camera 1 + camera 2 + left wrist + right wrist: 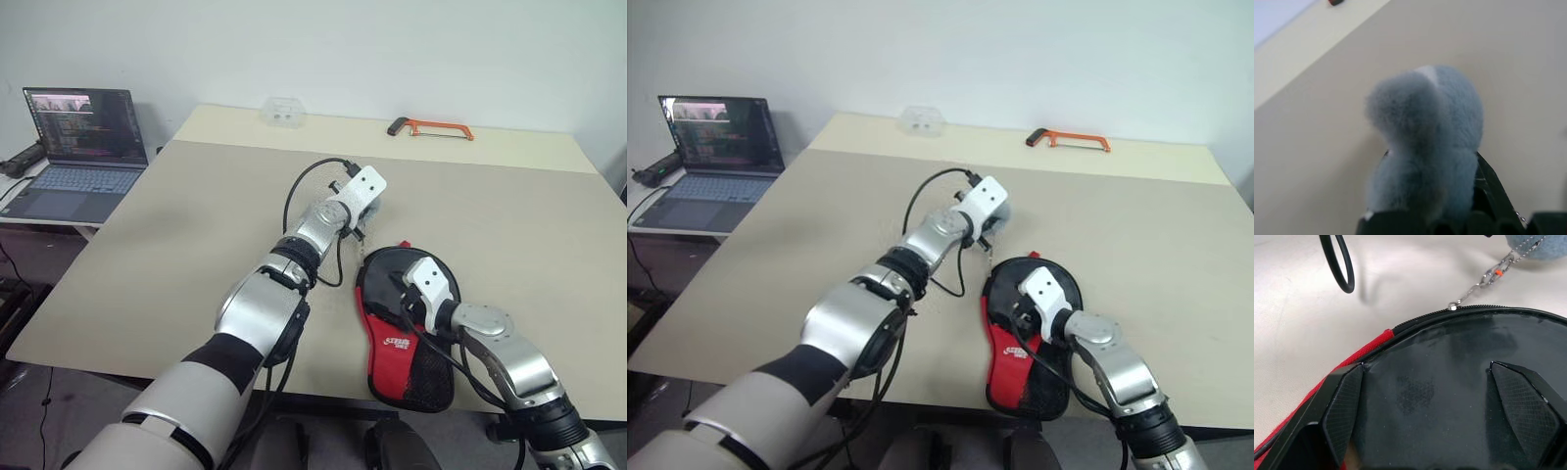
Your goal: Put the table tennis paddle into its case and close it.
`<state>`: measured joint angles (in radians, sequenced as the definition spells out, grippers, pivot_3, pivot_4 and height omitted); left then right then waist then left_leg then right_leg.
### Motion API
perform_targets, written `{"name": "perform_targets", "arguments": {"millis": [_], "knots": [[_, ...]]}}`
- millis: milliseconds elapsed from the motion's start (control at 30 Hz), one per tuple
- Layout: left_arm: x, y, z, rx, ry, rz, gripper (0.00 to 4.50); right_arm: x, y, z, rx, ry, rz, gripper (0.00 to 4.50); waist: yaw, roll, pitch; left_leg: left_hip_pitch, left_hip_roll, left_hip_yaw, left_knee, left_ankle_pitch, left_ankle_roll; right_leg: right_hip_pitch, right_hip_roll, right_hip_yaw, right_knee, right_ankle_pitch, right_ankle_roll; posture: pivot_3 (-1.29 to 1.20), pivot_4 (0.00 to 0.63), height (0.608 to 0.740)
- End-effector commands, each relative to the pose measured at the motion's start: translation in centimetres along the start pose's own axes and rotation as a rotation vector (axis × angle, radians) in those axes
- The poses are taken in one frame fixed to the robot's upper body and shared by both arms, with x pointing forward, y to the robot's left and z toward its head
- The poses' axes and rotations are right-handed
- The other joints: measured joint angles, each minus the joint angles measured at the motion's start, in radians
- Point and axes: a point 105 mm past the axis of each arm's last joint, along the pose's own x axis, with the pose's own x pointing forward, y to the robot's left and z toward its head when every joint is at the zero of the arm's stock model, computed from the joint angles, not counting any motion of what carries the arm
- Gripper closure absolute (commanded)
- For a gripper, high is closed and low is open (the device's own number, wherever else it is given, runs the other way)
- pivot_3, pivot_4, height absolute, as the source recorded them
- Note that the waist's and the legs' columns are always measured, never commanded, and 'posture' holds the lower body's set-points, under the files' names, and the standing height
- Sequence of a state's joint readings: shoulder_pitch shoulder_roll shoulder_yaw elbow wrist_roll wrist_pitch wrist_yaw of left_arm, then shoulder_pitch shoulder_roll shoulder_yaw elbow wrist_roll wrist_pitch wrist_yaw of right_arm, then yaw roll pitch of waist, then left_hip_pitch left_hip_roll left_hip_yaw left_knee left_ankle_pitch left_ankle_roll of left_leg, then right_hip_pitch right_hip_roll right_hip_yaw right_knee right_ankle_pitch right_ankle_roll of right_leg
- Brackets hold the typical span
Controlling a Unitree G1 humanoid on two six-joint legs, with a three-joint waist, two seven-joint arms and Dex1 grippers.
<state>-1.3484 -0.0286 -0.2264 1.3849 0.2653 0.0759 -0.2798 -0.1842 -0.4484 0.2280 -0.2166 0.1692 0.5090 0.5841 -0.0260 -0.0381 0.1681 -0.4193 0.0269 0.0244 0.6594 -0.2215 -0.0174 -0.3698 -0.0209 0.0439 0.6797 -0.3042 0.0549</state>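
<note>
Left gripper pinches the grey-blue plush fish; right gripper, jaws wide, hovers over the case.

The black-and-red paddle-shaped zip case lies at the tabletop near edge; pulling the chained plush could drag it off.

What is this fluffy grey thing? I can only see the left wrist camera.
Observer: It's a grey-blue plush, squeezed in your left hand. A little metal chain ties it to the zip of the paddle case.
Operator: Where is the case?
Observer: It lies flat on the table, near the front edge, to the right of your left arm.
Operator: What's my other hand doing?
Observer: Your right hand is open, right over the case's clear plastic side.
</note>
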Motion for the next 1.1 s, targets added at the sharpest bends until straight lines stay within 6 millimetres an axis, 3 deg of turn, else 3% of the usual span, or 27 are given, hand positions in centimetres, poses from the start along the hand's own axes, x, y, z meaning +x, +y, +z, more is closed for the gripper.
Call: {"name": "perform_targets", "arguments": {"millis": [33,400,433,500,600,733,900,1033,1100], "knots": [[-0.3,1.0,4.5,0.142,-0.098,0.071,4.05,-0.9,1.4,-6.2,0.033,0.255,0.045,0.00,0.004,0.000,0.000,0.000,0.000,0.000,0.000,0.000,0.000,0.000,0.000,0.000,0.000,0.000,0.000,0.00,0.150,0.740],[-0.4,0.9,7.2,0.438,-0.145,0.177,4.05,-1.7,2.2,-5.6,0.037,0.248,0.048,0.00,0.002,0.000,0.000,-0.002,0.000,0.000,-0.002,0.000,-0.001,-0.003,0.000,0.000,-0.002,0.000,0.000,0.00,0.150,0.740],[-0.5,0.8,7.7,0.490,-0.159,0.195,4.05,-1.8,2.3,-5.7,0.039,0.251,0.045,0.00,0.003,-0.001,0.000,-0.003,0.000,0.000,-0.002,0.000,-0.001,-0.003,0.000,0.000,-0.002,0.000,0.000,0.00,0.150,0.740],[-0.7,0.4,9.5,0.758,-0.209,0.279,4.05,-1.9,2.3,-5.9,0.047,0.252,0.029,0.00,0.004,-0.001,0.000,-0.004,0.000,0.000,-0.002,0.000,-0.001,-0.003,-0.001,0.000,-0.002,0.000,0.000,0.00,0.150,0.740],[-1.2,-1.6,12.2,1.049,-0.339,0.366,4.05,-1.6,2.5,-5.7,0.069,0.235,0.009,0.00,0.006,-0.001,0.001,-0.005,0.000,0.000,-0.002,0.000,-0.001,-0.004,-0.001,0.000,-0.003,0.000,0.000,0.00,0.150,0.740],[-1.4,-4.8,14.2,1.042,-0.453,0.328,4.05,-1.3,3.1,-5.7,0.067,0.234,0.014,0.00,0.006,-0.001,0.001,-0.006,0.000,0.000,-0.002,0.000,-0.001,-0.005,-0.001,0.000,-0.002,0.000,0.000,0.00,0.150,0.740],[-1.1,-7.2,14.0,0.969,-0.471,0.250,4.05,-1.3,3.1,-5.9,0.075,0.237,0.002,0.00,0.005,-0.001,0.001,-0.006,0.000,0.001,-0.002,0.000,-0.001,-0.006,-0.001,0.000,-0.002,0.000,0.000,0.00,0.150,0.740],[-0.5,-9.5,12.0,1.027,-0.452,0.148,4.05,-1.4,3.0,-6.1,0.074,0.241,-0.004,0.00,0.005,-0.001,0.001,-0.006,0.000,0.001,-0.002,0.000,-0.001,-0.005,-0.001,0.000,-0.002,0.000,0.000,0.00,0.150,0.740],[-0.1,-9.9,10.5,0.961,-0.401,0.087,4.05,-1.5,2.9,-6.2,0.075,0.242,-0.005,0.00,0.004,-0.001,0.001,-0.006,0.000,0.001,-0.002,0.000,-0.001,-0.005,-0.001,0.000,-0.002,0.000,0.000,0.00,0.150,0.740]]}}
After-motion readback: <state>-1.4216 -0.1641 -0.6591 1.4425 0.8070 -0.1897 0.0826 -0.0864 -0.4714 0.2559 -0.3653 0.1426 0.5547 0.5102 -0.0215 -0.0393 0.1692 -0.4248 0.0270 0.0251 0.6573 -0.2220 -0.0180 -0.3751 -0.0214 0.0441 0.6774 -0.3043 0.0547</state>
